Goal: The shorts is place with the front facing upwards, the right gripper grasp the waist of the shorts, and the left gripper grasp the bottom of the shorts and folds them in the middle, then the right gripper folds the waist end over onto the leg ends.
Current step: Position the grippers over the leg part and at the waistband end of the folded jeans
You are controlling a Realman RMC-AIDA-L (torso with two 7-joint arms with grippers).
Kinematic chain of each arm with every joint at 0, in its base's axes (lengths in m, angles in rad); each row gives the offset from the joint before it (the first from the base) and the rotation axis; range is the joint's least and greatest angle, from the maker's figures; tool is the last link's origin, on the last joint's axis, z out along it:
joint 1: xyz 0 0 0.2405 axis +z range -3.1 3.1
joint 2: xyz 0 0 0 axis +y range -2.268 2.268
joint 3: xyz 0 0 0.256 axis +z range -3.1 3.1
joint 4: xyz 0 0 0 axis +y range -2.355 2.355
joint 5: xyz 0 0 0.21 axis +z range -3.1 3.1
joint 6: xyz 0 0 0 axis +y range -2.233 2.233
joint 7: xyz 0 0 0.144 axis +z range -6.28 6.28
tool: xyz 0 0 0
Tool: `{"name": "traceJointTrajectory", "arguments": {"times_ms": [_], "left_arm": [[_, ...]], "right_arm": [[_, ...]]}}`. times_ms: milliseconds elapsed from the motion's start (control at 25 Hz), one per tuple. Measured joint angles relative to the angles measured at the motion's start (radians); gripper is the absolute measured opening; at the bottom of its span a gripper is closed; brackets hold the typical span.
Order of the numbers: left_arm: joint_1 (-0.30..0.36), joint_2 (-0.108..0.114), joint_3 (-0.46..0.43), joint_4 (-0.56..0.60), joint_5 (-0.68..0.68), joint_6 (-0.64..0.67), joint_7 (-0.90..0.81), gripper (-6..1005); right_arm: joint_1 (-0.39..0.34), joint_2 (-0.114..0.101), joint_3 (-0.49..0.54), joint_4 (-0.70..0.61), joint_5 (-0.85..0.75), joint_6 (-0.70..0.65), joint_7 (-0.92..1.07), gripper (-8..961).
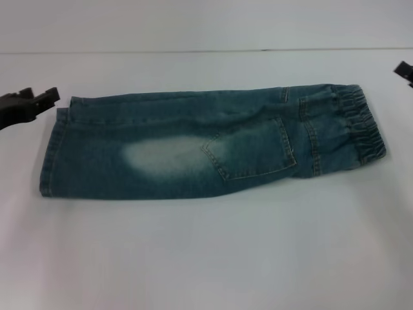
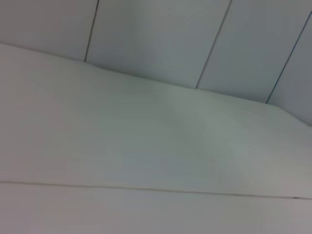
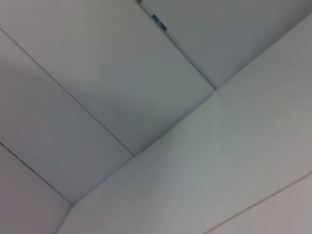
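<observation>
Left gripper [image 1: 40,100] sat at the table's [image 1: 206,258] left edge, just beside the hems [image 1: 53,152], fingers slightly apart, holding nothing. Shorts [image 1: 193,148] lay flat mid-table, already halved lengthwise, pocket up. Waist [image 1: 358,126] was at the right end. Right gripper [image 1: 404,71] was cut off at the frame edge; can't tell its finger state. Risk: pinching only the top layer at the waist, so the fold drags skewed. Both wrist views showed only table and wall.
</observation>
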State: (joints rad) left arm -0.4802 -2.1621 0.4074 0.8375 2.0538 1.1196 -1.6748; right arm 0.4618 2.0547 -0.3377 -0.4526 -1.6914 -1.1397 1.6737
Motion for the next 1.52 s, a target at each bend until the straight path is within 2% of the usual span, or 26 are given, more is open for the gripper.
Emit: {"name": "traceJointTrajectory", "arguments": {"times_ms": [160,280,440,600,1000,1520], "left_arm": [[0.044,-0.002,0.000,0.063,-0.012,0.056,-0.015,558],[0.077,-0.005,0.000,0.082,-0.059,0.107,-0.004,691],[0.103,-0.006,0.001,0.068,-0.142,0.184,0.044,686],[0.102,-0.007,0.003,0.032,-0.162,0.250,0.088,683],[0.079,-0.006,0.082,-0.030,-0.163,0.234,0.109,681],[0.062,-0.007,0.123,-0.045,-0.169,0.240,0.110,678]], "right_arm": [[-0.054,-0.021,-0.002,-0.010,0.008,-0.089,0.001,698],[-0.076,-0.024,-0.009,-0.021,-0.008,-0.114,0.002,762],[-0.102,-0.028,-0.013,-0.038,-0.076,-0.131,0.002,848],[-0.089,-0.035,-0.013,-0.040,-0.167,-0.138,0.002,934],[-0.004,-0.025,-0.032,-0.045,-0.260,-0.058,0.008,926],[0.050,-0.024,-0.219,-0.046,-0.267,0.062,0.124,919]]}}
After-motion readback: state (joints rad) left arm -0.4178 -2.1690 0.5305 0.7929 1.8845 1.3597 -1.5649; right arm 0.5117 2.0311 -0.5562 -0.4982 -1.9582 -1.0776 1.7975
